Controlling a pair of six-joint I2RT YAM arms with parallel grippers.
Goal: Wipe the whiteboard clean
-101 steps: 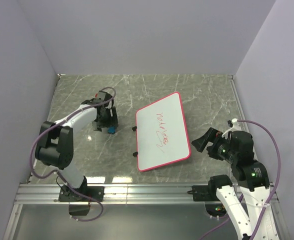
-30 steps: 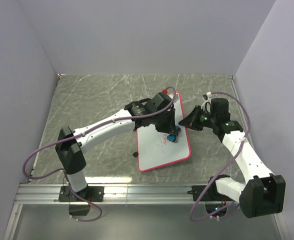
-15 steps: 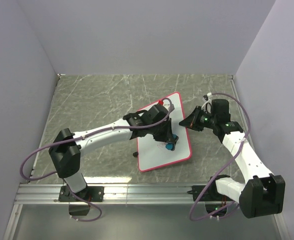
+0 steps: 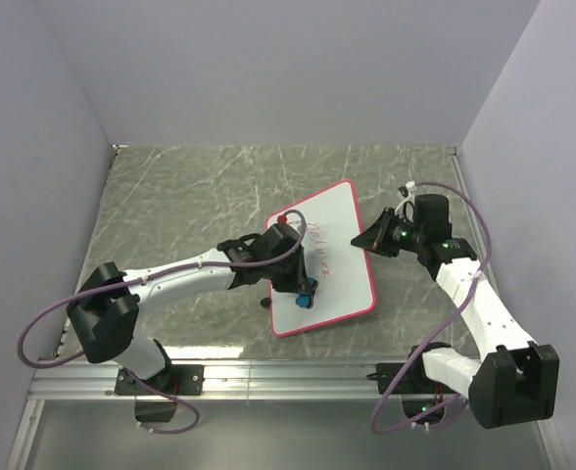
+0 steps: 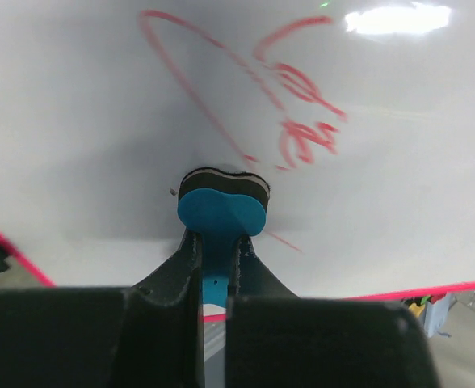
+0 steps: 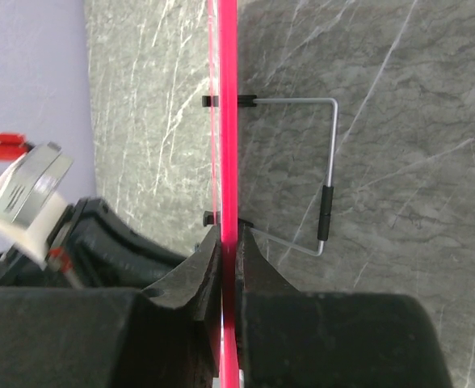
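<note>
The whiteboard (image 4: 342, 274), white with a red-pink rim, lies tilted on the marble table in the middle of the top view. Red scribbles (image 5: 302, 113) remain on the whiteboard (image 5: 84, 121). My left gripper (image 4: 304, 290) is shut on a small blue eraser (image 5: 221, 212), whose dark pad presses on the board near its lower left part. My right gripper (image 4: 368, 241) is shut on the board's right rim (image 6: 227, 97), which runs edge-on between its fingers (image 6: 258, 259). In the left wrist view the gripper (image 5: 214, 250) clamps the eraser's blue stem.
A bent wire stand (image 6: 331, 162) sticks out from the board's underside over the grey marble table (image 4: 170, 196). Lavender walls enclose the left, back and right. An aluminium rail (image 4: 288, 372) runs along the near edge by the arm bases.
My left arm has dragged the eraser across the board from its right-middle part down toward the near left. The right arm has clamped onto the rim.
</note>
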